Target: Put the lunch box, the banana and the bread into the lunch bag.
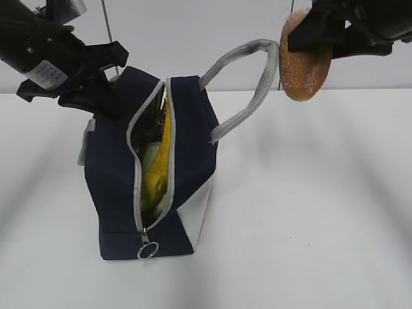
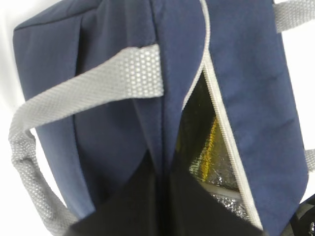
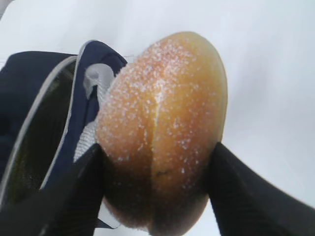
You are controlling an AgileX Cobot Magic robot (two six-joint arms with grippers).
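1. Lunch bag [image 1: 116,187] stands on the white table [image 1: 309,212], left of the middle in the exterior view. Its zipper is open, and the metal ring pull [image 1: 147,250] hangs at the lower end of the opening.
2. Inside the opening the banana [image 1: 162,161] is visible, yellow, lying along the right edge of the slit. Something pale lies beside it, but I cannot tell what it is.
3. One grey handle [image 1: 254,90] rises from the bag to the right and ends just beside the bread [image 1: 306,61].
4. The right gripper [image 3: 157,182] is clamped on the bread; its two dark fingers [image 3: 78,196] press both sides of the roll. The bread is in the air, above the table and to the right of the bag, not inside it.
5. In the right wrist view the pale slash of the bread faces the camera, and the open bag [image 3: 29,113] is behind it on the left.
6. The left gripper [image 1: 96,90] is at the upper left edge of the bag. In the left wrist view its dark fingers [image 2: 138,201] appear to pinch the navy fabric beside the opening, so the claw is closed on the bag.
7. The silver lining [image 2: 216,167] shows through the slit in the left wrist view.
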